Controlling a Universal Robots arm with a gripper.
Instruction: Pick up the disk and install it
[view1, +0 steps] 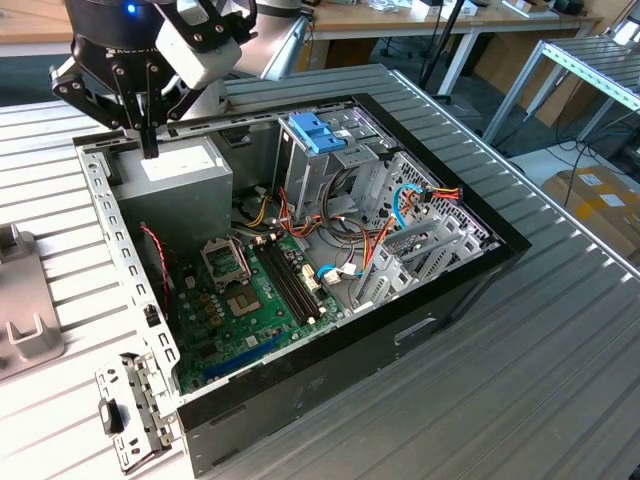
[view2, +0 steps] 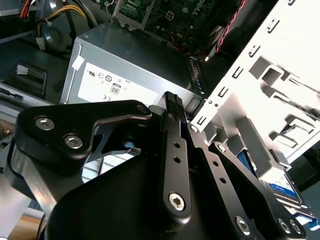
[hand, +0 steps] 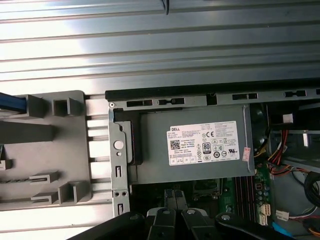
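The tool (view1: 150, 140) is held over the back corner of the open computer case (view1: 420, 330), directly above the grey power supply (view1: 178, 165). In the first wrist view its two fingertips (hand: 170, 197) are seen pressed together with nothing between them, so the tool is judged to be closed and empty.

The disk (hand: 9, 103) is seen in a blue frame, seated in a slot of the grey holder (hand: 50, 132), which lies on the table (view1: 560, 380) outside the case. It sits to one side of the tool, beyond the perforated rear wall (view1: 100, 205), and well apart from the fingertips. It is untouched, so the pick-up is judged not yet done.

Several risks can be read from this position:
- The rear wall stands between the tool and the holder. It could be struck if the tool were carried across too low.
- With the fingers together, the disk could be pushed or tipped in its slot rather than gripped.
- The disk stands up out of the holder in its blue frame, so a grip on the plastic frame alone could slip or twist.
- A wider light-blue bracket (view1: 318, 130) sits on the drive cage across the case and could be mistaken for the disk.
- Loose cables (view1: 375, 235) lie near that cage and could be caught or pinched during installation.
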